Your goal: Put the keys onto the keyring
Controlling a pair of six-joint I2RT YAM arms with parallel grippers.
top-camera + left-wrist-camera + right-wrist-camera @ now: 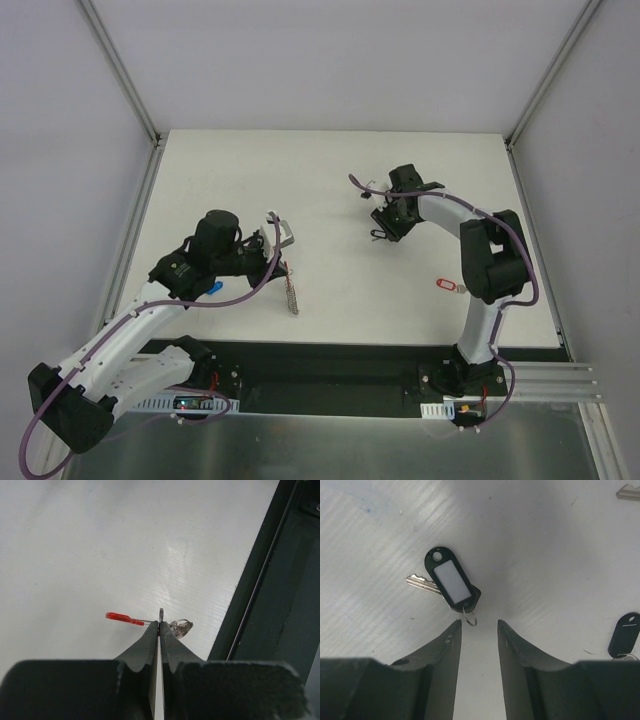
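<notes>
My left gripper (274, 256) is shut on the keyring. In the left wrist view its tips (160, 625) pinch a metal ring, with the red plastic segment (120, 617) to the left and chain links (181, 626) to the right. From above, the chain (291, 296) hangs down towards the table. My right gripper (386, 227) is open and empty, low over a key with a black tag (451, 582). The tag has a white label, a silver blade (421, 583) and a small split ring (469, 617), which lies just ahead of the open fingertips (479, 624).
A red-tagged key (445, 285) lies by the right arm. A blue-tagged key (214, 288) lies beside the left arm. A second black tag (625, 635) and a bare silver key (628, 492) lie near the right gripper. The table's dark front rail (280, 605) is close to the left gripper.
</notes>
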